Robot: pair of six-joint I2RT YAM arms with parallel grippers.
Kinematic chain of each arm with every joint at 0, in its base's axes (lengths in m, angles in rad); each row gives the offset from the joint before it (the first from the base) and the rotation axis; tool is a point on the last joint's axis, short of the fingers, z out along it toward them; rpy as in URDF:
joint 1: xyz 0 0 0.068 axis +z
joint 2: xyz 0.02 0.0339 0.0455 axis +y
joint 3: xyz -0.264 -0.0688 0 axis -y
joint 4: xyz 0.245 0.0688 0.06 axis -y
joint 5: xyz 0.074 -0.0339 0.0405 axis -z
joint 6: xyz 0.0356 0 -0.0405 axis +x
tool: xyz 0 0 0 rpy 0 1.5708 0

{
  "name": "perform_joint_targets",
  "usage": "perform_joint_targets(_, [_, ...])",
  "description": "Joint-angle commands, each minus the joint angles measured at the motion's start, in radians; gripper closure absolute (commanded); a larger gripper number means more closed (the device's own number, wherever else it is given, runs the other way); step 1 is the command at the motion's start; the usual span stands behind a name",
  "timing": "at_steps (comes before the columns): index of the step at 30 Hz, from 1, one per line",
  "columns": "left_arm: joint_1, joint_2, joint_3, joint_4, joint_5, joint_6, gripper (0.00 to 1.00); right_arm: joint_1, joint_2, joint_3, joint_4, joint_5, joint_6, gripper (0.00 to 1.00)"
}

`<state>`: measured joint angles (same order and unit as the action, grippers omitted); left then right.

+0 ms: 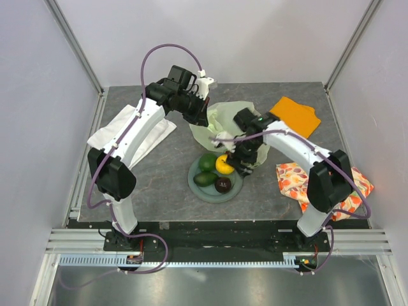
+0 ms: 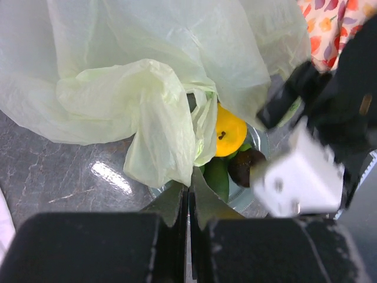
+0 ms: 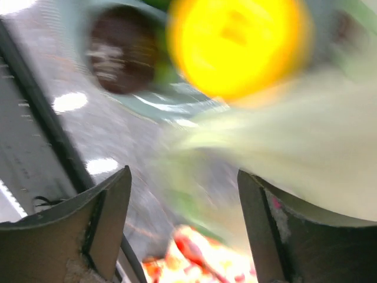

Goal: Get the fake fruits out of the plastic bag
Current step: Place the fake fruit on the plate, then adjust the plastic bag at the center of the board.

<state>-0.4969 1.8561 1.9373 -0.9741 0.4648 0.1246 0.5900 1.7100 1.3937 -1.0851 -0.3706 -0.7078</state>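
Left hand [image 2: 189, 203] pinches the plastic bag [image 2: 147, 88] — 4 fake fruits [image 1: 224, 165] on plate [image 1: 210, 196].

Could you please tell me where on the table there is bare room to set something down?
Bare tabletop lies between the white cloth and the plate, with a smaller strip between the plate and the fruit-print cloth. The middle is crowded: the plastic bag, the left gripper pinching it, the open right gripper and the fruits on the plate.

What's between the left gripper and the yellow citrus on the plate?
The left wrist view shows a drooping fold of the plastic bag, pinched by the left gripper, and part of a green fruit. Beyond them sits the yellow citrus.
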Motion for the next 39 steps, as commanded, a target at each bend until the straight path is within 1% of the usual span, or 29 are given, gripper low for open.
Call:
perform_joint_targets(1, [-0.005, -0.032, 0.014, -0.001, 0.051, 0.046, 0.98, -0.249, 0.018, 0.152, -0.070, 0.097, -0.024, 0.23])
perform_joint_targets(2, [-0.005, -0.035, 0.009, -0.005, 0.063, 0.047, 0.98, -0.287, 0.045, 0.189, -0.061, 0.146, -0.016, 0.25])
perform_joint_targets(3, [-0.005, -0.040, 0.005, -0.006, 0.072, 0.046, 0.99, -0.321, 0.074, 0.276, -0.038, 0.174, 0.046, 0.32])
perform_joint_targets(4, [-0.005, -0.041, -0.006, -0.012, 0.081, 0.049, 0.98, -0.388, 0.142, 0.331, -0.003, 0.189, 0.079, 0.35])
perform_joint_targets(5, [-0.005, -0.043, -0.012, -0.017, 0.098, 0.052, 0.98, -0.418, 0.184, 0.393, 0.013, 0.200, 0.127, 0.35])
perform_joint_targets(6, [-0.005, -0.050, -0.027, -0.020, 0.106, 0.050, 0.99, -0.442, 0.226, 0.530, 0.023, 0.206, 0.178, 0.37])
perform_joint_targets(7, [-0.005, -0.055, -0.035, -0.023, 0.113, 0.050, 0.98, -0.472, 0.305, 0.603, 0.036, 0.231, 0.288, 0.38])
perform_joint_targets(8, [-0.005, -0.061, -0.044, -0.025, 0.118, 0.052, 0.98, -0.478, 0.336, 0.672, 0.040, 0.269, 0.338, 0.39])
perform_joint_targets(9, [-0.006, -0.067, -0.060, -0.026, 0.120, 0.053, 0.98, -0.484, 0.353, 0.771, 0.047, 0.268, 0.375, 0.37])
perform_joint_targets(10, [-0.006, -0.078, -0.066, -0.031, 0.123, 0.055, 0.99, -0.477, 0.341, 0.786, 0.083, 0.262, 0.411, 0.35])
perform_joint_targets(11, [-0.006, -0.084, -0.072, -0.034, 0.121, 0.055, 0.98, -0.466, 0.317, 0.782, 0.103, 0.263, 0.418, 0.32])
perform_joint_targets(12, [-0.006, -0.087, -0.081, -0.035, 0.123, 0.058, 0.98, -0.454, 0.291, 0.760, 0.119, 0.245, 0.419, 0.26])
perform_joint_targets(13, [-0.008, -0.090, -0.084, -0.040, 0.124, 0.061, 0.98, -0.434, 0.239, 0.748, 0.131, 0.217, 0.422, 0.23])
perform_joint_targets(15, [-0.008, -0.090, -0.095, -0.044, 0.121, 0.064, 0.98, -0.417, 0.185, 0.690, 0.132, 0.075, 0.416, 0.17])
perform_joint_targets(17, [-0.008, -0.083, -0.098, -0.044, 0.123, 0.064, 0.98, -0.381, 0.102, 0.639, 0.145, 0.023, 0.409, 0.16])
perform_joint_targets(18, [-0.008, -0.080, -0.097, -0.043, 0.124, 0.064, 0.98, -0.368, 0.071, 0.574, 0.161, 0.013, 0.412, 0.15])
perform_joint_targets(20, [-0.011, -0.072, -0.093, -0.040, 0.124, 0.064, 0.98, -0.342, -0.012, 0.501, 0.198, -0.019, 0.415, 0.14])
perform_joint_targets(24, [-0.012, -0.058, -0.080, -0.041, 0.112, 0.064, 0.98, -0.297, -0.130, 0.455, 0.237, -0.024, 0.393, 0.13])
perform_joint_targets(25, [-0.012, -0.055, -0.078, -0.040, 0.110, 0.061, 0.98, -0.283, -0.147, 0.447, 0.238, -0.065, 0.384, 0.13])
perform_joint_targets(26, [-0.012, -0.052, -0.072, -0.040, 0.110, 0.061, 0.98, -0.276, -0.159, 0.426, 0.241, -0.092, 0.375, 0.19])
perform_joint_targets(27, [-0.012, -0.052, -0.070, -0.038, 0.110, 0.061, 0.98, -0.262, -0.171, 0.418, 0.225, -0.111, 0.351, 0.22])
perform_joint_targets(28, [-0.014, -0.052, -0.067, -0.038, 0.110, 0.058, 0.98, -0.221, -0.171, 0.410, 0.212, -0.119, 0.337, 0.25])
perform_joint_targets(29, [-0.012, -0.052, -0.066, -0.037, 0.106, 0.060, 0.98, -0.199, -0.170, 0.387, 0.203, -0.114, 0.327, 0.31])
perform_joint_targets(31, [-0.012, -0.061, -0.063, -0.037, 0.100, 0.060, 0.98, -0.162, -0.150, 0.361, 0.211, -0.097, 0.332, 0.36])
perform_joint_targets(32, [-0.012, -0.064, -0.064, -0.037, 0.098, 0.060, 0.98, -0.157, -0.136, 0.344, 0.220, -0.096, 0.338, 0.40])
perform_joint_targets(34, [-0.012, -0.078, -0.064, -0.035, 0.098, 0.060, 0.98, -0.157, -0.086, 0.338, 0.252, -0.088, 0.352, 0.43])
perform_joint_targets(35, [-0.012, -0.081, -0.067, -0.034, 0.100, 0.058, 0.98, -0.156, -0.061, 0.350, 0.257, -0.085, 0.349, 0.47])
perform_joint_targets(38, [-0.012, -0.086, -0.063, -0.032, 0.098, 0.058, 0.99, -0.157, 0.043, 0.405, 0.267, -0.062, 0.349, 0.51])
perform_joint_targets(39, [-0.012, -0.087, -0.063, -0.032, 0.095, 0.058, 0.98, -0.156, 0.098, 0.422, 0.274, -0.030, 0.352, 0.51])
